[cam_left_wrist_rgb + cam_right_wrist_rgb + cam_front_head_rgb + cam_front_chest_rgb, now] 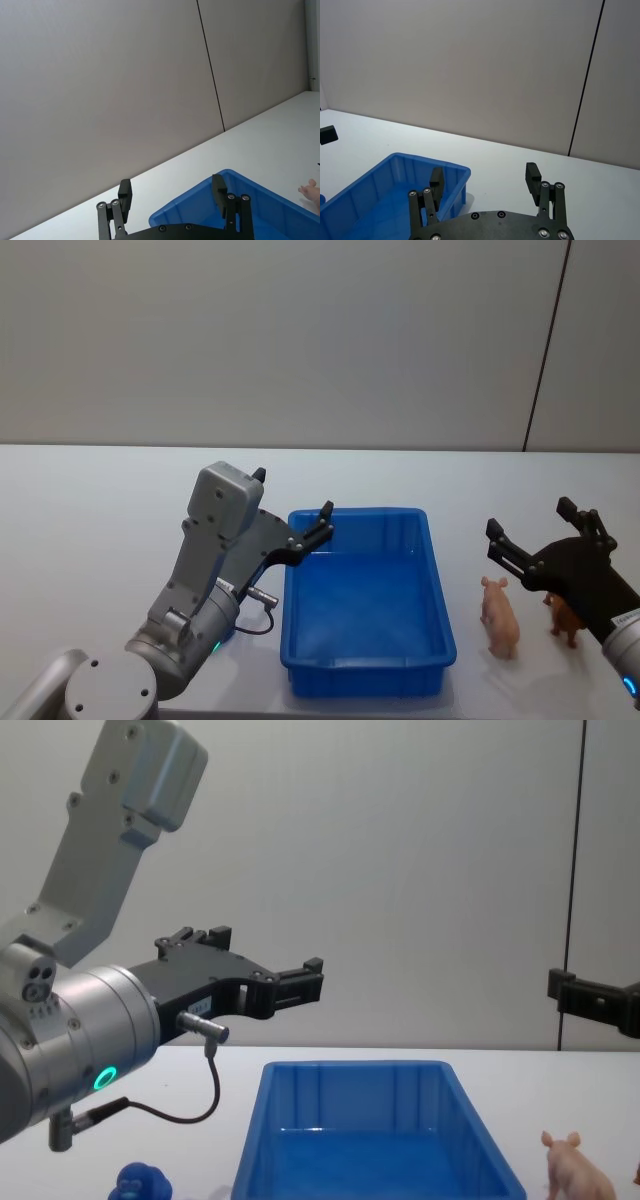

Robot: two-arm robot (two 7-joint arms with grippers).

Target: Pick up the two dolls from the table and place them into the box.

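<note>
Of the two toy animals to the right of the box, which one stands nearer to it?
The pink pig: it stands between the box and the brown animal.

Bright, even, diffuse light; the bench (90, 540) and wall (300, 340) look pale and flat. Shadows beside the box (437, 570) are faint, and its floor carries a soft sheen.

Lab setting: white table (100, 540), grey panelled wall (300, 340).

No readable text, numbers or brand marks, tiny white sticker (224, 586) on left arm (196, 585) illegible
</note>
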